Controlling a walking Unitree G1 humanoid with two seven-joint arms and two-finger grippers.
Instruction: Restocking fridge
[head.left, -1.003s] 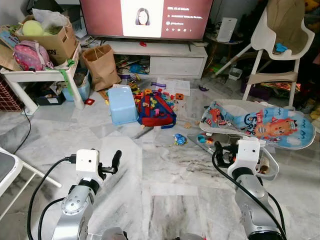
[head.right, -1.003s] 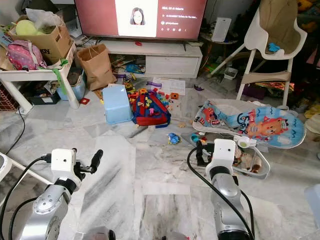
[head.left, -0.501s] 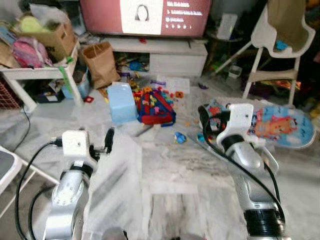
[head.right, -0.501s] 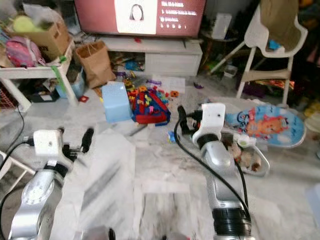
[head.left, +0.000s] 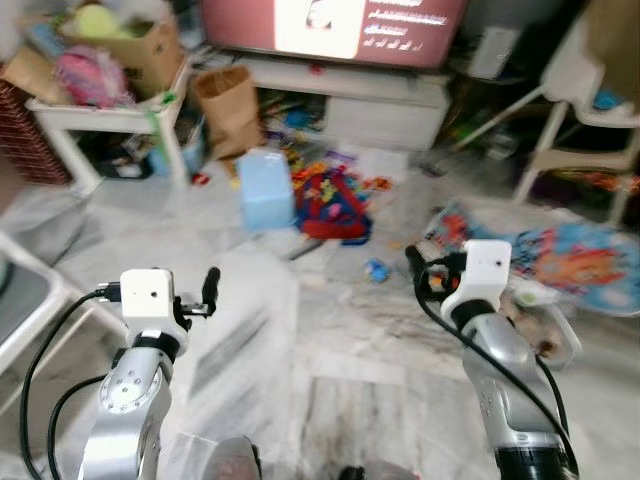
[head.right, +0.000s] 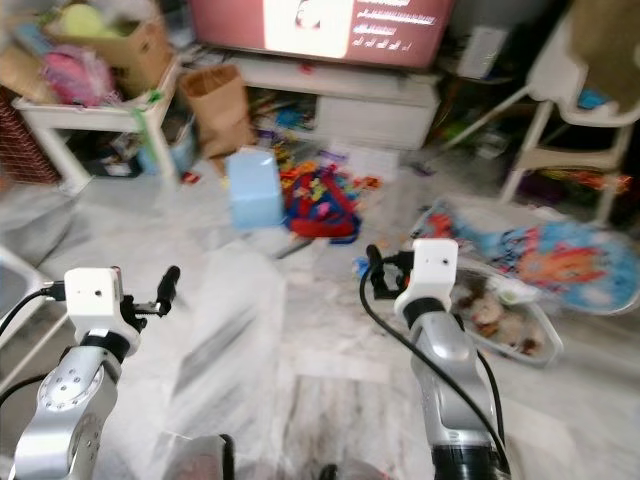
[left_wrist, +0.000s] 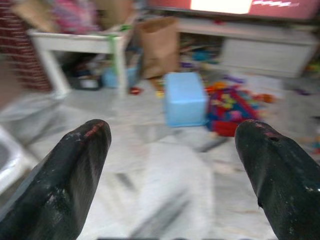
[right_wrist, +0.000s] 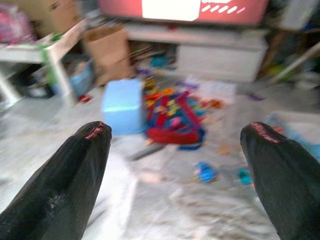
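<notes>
My left gripper (head.left: 209, 288) is held out low over the marble floor (head.left: 330, 330) at the left; in the left wrist view its two black fingers (left_wrist: 75, 170) stand wide apart with nothing between them. My right gripper (head.left: 420, 268) is held out at the right, near the baby bouncer (head.left: 570, 262). It is open and empty too, its fingers (right_wrist: 70, 175) spread in the right wrist view. Both grippers aim across the floor at the toy pile (head.left: 335, 190). The head views are blurred.
A light blue stool (head.left: 266, 190) and a brown paper bag (head.left: 228, 105) stand ahead on the left. A white table (head.left: 110, 110) with boxes is far left, a TV (head.left: 330, 25) on a low white cabinet behind. A white chair (head.left: 25, 310) sits close at my left.
The whole picture has shifted right, so the camera has turned left, and it is still blurred. My right arm has moved and risen a little since half a second ago. Both grippers stay open.
</notes>
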